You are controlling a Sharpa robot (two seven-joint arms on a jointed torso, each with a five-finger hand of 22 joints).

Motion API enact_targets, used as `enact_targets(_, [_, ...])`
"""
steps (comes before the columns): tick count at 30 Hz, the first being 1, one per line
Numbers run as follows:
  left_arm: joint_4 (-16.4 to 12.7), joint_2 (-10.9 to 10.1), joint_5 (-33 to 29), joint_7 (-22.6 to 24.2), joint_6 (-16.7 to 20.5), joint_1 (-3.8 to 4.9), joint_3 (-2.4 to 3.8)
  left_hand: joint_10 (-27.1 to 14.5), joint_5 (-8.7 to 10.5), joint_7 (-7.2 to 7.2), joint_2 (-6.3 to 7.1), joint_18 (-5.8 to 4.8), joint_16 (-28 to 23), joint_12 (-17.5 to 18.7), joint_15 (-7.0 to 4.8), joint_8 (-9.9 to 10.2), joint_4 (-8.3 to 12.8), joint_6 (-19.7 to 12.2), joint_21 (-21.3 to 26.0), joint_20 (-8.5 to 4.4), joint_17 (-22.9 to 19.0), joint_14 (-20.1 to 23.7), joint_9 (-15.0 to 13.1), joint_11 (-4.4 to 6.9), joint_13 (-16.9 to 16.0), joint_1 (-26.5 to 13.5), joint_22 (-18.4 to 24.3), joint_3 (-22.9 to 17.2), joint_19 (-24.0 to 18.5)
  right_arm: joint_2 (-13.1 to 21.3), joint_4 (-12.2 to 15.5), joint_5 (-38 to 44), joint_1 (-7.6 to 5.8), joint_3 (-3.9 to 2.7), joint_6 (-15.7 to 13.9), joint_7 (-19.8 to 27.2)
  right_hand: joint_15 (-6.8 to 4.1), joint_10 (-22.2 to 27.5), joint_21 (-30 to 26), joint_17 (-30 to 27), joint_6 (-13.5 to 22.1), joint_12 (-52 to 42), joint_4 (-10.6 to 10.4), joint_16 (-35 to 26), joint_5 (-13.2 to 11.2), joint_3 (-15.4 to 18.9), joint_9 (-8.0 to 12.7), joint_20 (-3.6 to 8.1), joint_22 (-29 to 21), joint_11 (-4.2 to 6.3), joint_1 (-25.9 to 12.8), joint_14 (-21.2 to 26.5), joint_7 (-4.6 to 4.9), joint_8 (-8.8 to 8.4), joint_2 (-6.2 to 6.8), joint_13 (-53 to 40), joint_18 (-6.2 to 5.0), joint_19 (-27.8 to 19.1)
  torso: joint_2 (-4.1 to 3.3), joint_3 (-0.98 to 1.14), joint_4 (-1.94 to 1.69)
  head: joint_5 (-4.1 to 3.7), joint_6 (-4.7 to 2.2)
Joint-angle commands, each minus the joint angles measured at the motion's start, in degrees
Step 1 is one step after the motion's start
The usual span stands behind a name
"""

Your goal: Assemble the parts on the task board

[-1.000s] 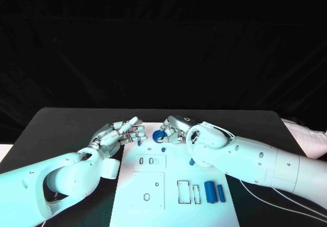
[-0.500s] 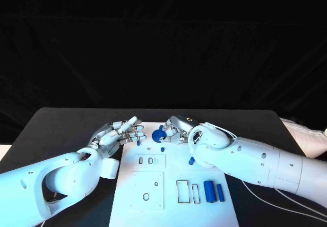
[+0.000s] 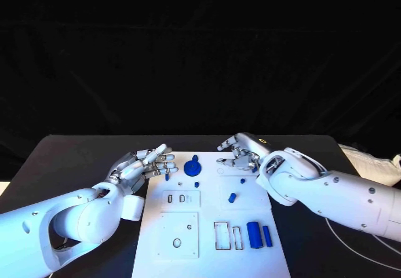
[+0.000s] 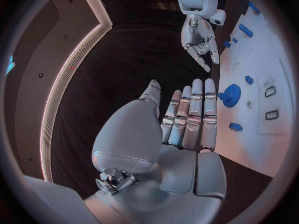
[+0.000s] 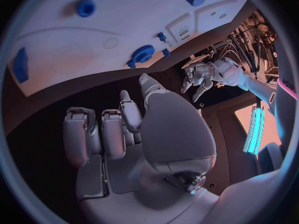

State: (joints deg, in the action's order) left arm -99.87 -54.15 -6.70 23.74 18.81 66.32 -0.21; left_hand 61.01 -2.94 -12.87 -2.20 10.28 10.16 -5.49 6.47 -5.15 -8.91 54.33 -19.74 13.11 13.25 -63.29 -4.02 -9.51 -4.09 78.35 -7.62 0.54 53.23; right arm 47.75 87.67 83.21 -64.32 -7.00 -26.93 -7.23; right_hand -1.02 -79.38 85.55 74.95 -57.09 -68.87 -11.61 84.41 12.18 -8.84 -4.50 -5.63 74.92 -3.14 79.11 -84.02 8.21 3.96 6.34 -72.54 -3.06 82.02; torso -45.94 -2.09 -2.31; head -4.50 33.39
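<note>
Gear (image 3: 193,168) seated on board (image 3: 209,255); 2 bars (image 3: 255,234) loose, slots unfilled. Left hand (image 3: 144,165), right hand (image 3: 240,155) empty, fingers apart.

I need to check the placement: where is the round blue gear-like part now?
In the head view the round blue gear-like part sits on the far end of the white task board, free between the left hand and the right hand.

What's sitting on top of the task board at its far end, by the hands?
A round blue part rests on the task board near its far edge, free of both hands, with small blue pieces just nearer. Whatever lies under the round part is covered.
</note>
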Motion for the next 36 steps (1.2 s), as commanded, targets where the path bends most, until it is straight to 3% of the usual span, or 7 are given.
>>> enact_targets(1, [0.1, 0.1, -0.1, 0.6, -1.1, 0.06, 0.04, 0.0, -0.05, -0.08, 0.01, 0.17, -0.4, 0.3, 0.35, 0.2, 0.4, -0.1, 0.3, -0.08, 0.1, -0.1, 0.0, -0.17, 0.1, 0.6, 0.1, 0.0, 0.3, 2.8, -0.2, -10.0, -0.01, -0.18, 5.4, 8.8, 0.0, 0.3, -0.3, 3.0, -0.8, 0.4, 2.0, -0.5, -0.3, -0.6, -0.1, 0.19, 2.7, 0.05, 2.4, -3.5, 0.01, -0.02, 0.32, 0.2, 0.26, -0.7, 0.33, 0.37, 0.72, 0.2, -0.12])
enact_targets(7, [0.4, 0.1, -0.1, 0.6, -1.2, 0.05, 0.04, 0.1, -0.05, -0.02, 0.0, 0.17, -0.5, 0.3, 0.33, 0.2, 0.6, 0.0, 0.3, -0.09, 0.2, -0.2, 0.0, -0.13, 0.1, 0.8, 0.1, 0.0, 0.3, 7.7, -3.1, -14.2, 0.92, -0.36, 8.1, 12.7, -0.01, 2.2, -0.7, 2.0, -0.5, 4.4, 4.1, -1.2, 2.6, -1.0, 0.1, 0.25, 1.9, 0.03, 3.8, -3.2, 0.11, -0.29, 1.3, 3.3, 0.11, -1.2, 0.44, 0.82, 1.29, -0.17, -0.35])
enact_targets(12, [0.5, 0.1, -0.1, 0.6, -1.2, 0.05, 0.03, 0.1, -0.05, -0.02, 0.0, 0.17, -0.5, 0.3, 0.33, 0.2, 0.6, 0.0, 0.3, -0.09, 0.2, -0.2, 0.0, -0.13, 0.1, 0.8, 0.1, 0.0, 0.3, 8.9, -5.3, -14.2, 2.09, -0.39, 8.4, 13.6, -0.01, 2.3, -0.7, 2.0, -0.4, 4.7, 4.2, -1.2, 2.6, -0.9, 0.1, 0.25, 2.0, 0.03, 3.8, -3.2, 0.11, -0.29, 1.39, 3.5, 0.11, -1.2, 0.44, 1.0, 1.55, -0.14, -0.3])
enact_targets(16, [0.7, 0.2, -0.1, 0.5, -1.2, 0.04, 0.03, 0.1, -0.05, -0.01, 0.0, 0.18, -0.5, 0.3, 0.32, 0.2, 0.7, 0.0, 0.3, -0.09, 0.2, -0.2, 0.0, -0.12, 0.1, 0.8, 0.1, 0.0, 0.3, 9.0, -6.5, -13.6, 2.96, -0.4, 8.2, 13.8, -0.01, 2.2, -0.8, 2.0, -0.4, 4.4, 4.3, -1.2, 2.5, -0.9, 0.1, 0.25, 1.9, 0.03, 3.8, -3.3, 0.11, -0.29, 1.45, 3.3, 0.1, -1.2, 0.32, 1.3, 1.61, 0.22, -0.35])
enact_targets(20, [0.9, 0.2, -0.1, 0.5, -1.2, 0.03, 0.03, 0.1, -0.05, -0.01, 0.0, 0.18, -0.5, 0.3, 0.32, 0.2, 0.7, 0.0, 0.3, -0.09, 0.2, -0.2, 0.0, -0.12, 0.1, 0.8, 0.1, 0.0, 0.3, 8.7, -7.4, -13.2, 3.33, -0.41, 7.9, 13.5, 0.0, 1.9, -0.7, 2.1, -0.3, 4.1, 4.3, -1.2, 2.4, -0.8, 0.1, 0.25, 1.9, 0.01, 3.6, -3.3, 0.13, -0.31, 1.5, 3.1, 0.12, -1.1, 0.24, 1.36, 1.56, 0.12, -0.24])
enact_targets(26, [1.0, 0.3, -0.1, 0.4, -1.2, 0.03, 0.03, 0.1, -0.05, -0.01, 0.0, 0.18, -0.5, 0.3, 0.32, 0.2, 0.7, 0.0, 0.3, -0.09, 0.2, -0.2, 0.0, -0.12, 0.1, 0.8, 0.1, 0.0, 0.3, 7.9, -8.5, -12.2, 3.5, -0.41, 6.8, 12.3, 0.02, 1.7, -0.7, 2.2, -0.2, 4.0, 4.2, -1.1, 2.4, -0.7, 0.1, 0.24, 2.0, -0.02, 3.1, -3.3, 0.15, -0.3, 1.4, 3.0, 0.14, -1.1, 0.3, 1.17, 1.46, 0.12, 0.06])
enact_targets(36, [1.0, 0.3, -0.1, 0.3, -1.2, 0.03, 0.03, 0.1, -0.05, -0.02, -0.03, 0.18, -0.5, 0.3, 0.31, 0.2, 0.8, 0.0, 0.3, -0.09, 0.2, -0.2, 0.0, -0.11, 0.1, 0.8, 0.1, 0.0, 0.3, 6.0, -10.5, -11.5, 3.54, -0.41, 5.6, 10.7, 0.01, 1.3, -0.5, 2.6, -0.3, 3.6, 4.0, -0.9, 2.5, -0.8, 0.1, 0.24, 2.5, 0.0, 2.7, -3.4, 0.14, -0.23, 0.92, 2.7, 0.24, -0.7, 0.31, 1.14, 1.51, -0.04, 0.28])
